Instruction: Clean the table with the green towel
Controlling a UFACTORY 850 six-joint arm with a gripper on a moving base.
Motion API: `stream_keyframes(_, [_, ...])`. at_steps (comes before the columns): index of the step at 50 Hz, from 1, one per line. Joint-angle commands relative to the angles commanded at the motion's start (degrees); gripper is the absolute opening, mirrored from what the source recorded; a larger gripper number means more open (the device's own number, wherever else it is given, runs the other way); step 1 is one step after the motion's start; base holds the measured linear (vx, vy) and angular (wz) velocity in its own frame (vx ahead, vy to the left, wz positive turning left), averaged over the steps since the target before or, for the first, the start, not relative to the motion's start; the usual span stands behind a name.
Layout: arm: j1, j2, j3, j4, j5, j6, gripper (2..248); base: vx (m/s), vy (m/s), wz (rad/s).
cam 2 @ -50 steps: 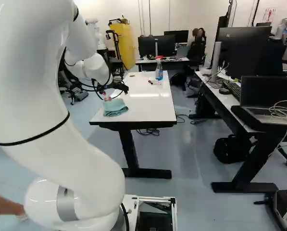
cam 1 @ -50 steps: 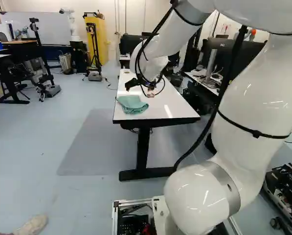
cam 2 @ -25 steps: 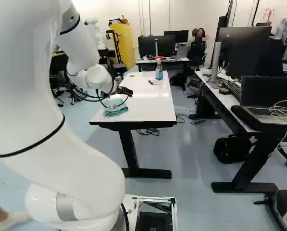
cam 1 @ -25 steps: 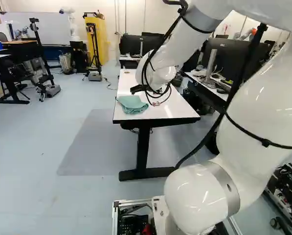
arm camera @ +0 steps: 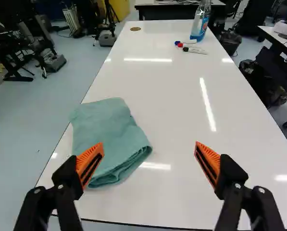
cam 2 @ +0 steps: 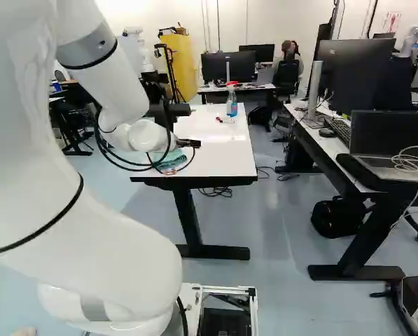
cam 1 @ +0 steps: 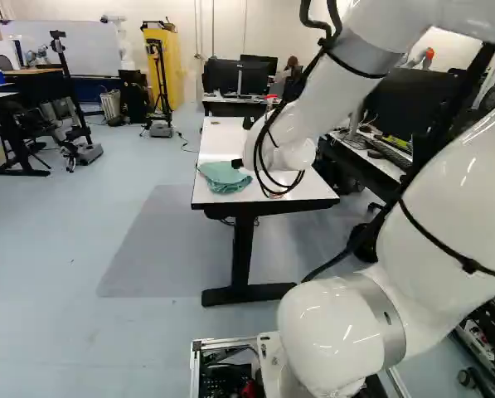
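Rightward relative to the green towel [arm camera: 109,134] on the table [arm camera: 172,115], my gripper [cam 2: 183,146] has shifted; my 2 jaws stand released, wide apart.

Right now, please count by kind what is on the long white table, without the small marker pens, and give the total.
Folded green cloth towel: 1
Clear plastic spray bottle with blue liquid: 1
Flat round brown disc: 1
Total: 3
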Motion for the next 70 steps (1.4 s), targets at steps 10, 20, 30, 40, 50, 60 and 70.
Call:
stream_keyframes(10, [-1.15,1.96,4.37,-0.53,5.03,0.00,247,0.000,0.000,0.000])
stream_keyframes(20, [-2.16,3.66,8.19,-0.99,9.42,0.00,247,0.000,0.000,0.000])
stream_keyframes(30, [-3.02,5.12,11.45,-1.39,13.16,0.00,247,0.000,0.000,0.000])
stream_keyframes(40, [-3.74,6.35,14.20,-1.72,16.33,0.00,247,0.000,0.000,0.000])
stream_keyframes(50, [-4.30,7.31,16.34,-1.98,18.78,0.00,247,0.000,0.000,0.000])
stream_keyframes(60, [-4.72,8.01,17.92,-2.17,20.60,0.00,247,0.000,0.000,0.000])
stream_keyframes(70, [-4.99,8.47,18.94,-2.29,21.78,0.00,247,0.000,0.000,0.000])
